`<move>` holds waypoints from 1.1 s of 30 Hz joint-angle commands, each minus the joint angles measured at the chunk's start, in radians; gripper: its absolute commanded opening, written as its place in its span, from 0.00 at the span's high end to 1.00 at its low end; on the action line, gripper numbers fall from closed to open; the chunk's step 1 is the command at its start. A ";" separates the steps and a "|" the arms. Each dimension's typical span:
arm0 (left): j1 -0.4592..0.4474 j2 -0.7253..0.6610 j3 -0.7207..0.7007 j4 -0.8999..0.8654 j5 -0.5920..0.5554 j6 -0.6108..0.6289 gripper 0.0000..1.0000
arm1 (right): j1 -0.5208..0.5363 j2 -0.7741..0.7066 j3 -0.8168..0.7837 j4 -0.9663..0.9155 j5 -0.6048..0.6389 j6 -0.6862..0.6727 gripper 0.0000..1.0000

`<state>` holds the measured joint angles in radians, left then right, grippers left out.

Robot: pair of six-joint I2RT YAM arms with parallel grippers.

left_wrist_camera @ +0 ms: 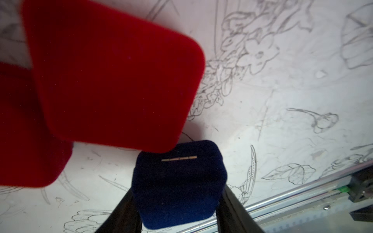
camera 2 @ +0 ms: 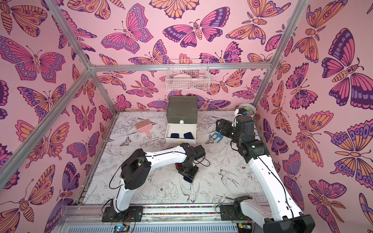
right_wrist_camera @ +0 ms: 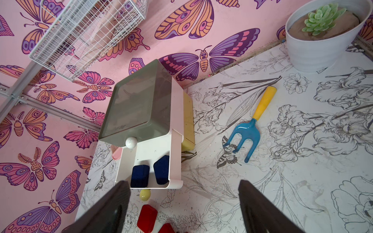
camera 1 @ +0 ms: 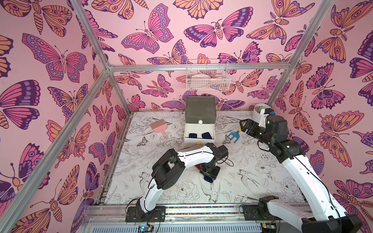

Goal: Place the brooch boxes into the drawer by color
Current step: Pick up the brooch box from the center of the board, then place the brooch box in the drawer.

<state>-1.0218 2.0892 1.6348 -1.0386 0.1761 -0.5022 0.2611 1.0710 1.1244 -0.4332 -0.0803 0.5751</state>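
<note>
Near the middle of a top view, the drawer (camera 1: pixel 200 113) is seen with its white tray (camera 1: pixel 199 127) pulled out, and two blue boxes (camera 1: pixel 192 135) are laid inside, likely to keep blues together. Below, the left claw (camera 1: pixel 209 178) is shut on another navy box (left_wrist_camera: pixel 178 187) beside two red boxes (left_wrist_camera: pixel 113 76). The navy box's gold hinge (left_wrist_camera: pixel 179 158) is turned to the wrist camera; it looks almost square, so no long side can be told. At the right, the right claw (camera 1: pixel 243 125) is held wide open and empty, likely out of the way.
</note>
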 commanded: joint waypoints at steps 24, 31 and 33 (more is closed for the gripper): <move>0.376 0.004 0.630 -0.173 -0.250 0.209 0.45 | -0.008 -0.071 -0.243 0.259 -0.031 0.124 0.11; 0.441 0.140 0.703 -0.134 -0.148 0.266 0.44 | -0.005 -0.101 -0.262 0.212 0.043 0.115 0.11; 0.447 0.154 0.709 -0.120 -0.139 0.270 0.44 | -0.005 -0.102 -0.258 0.199 0.048 0.117 0.11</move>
<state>-0.5797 2.2265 2.3177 -1.1759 0.0044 -0.2718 0.2569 0.9840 0.8738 -0.2100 -0.0685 0.6846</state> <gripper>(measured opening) 0.562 0.893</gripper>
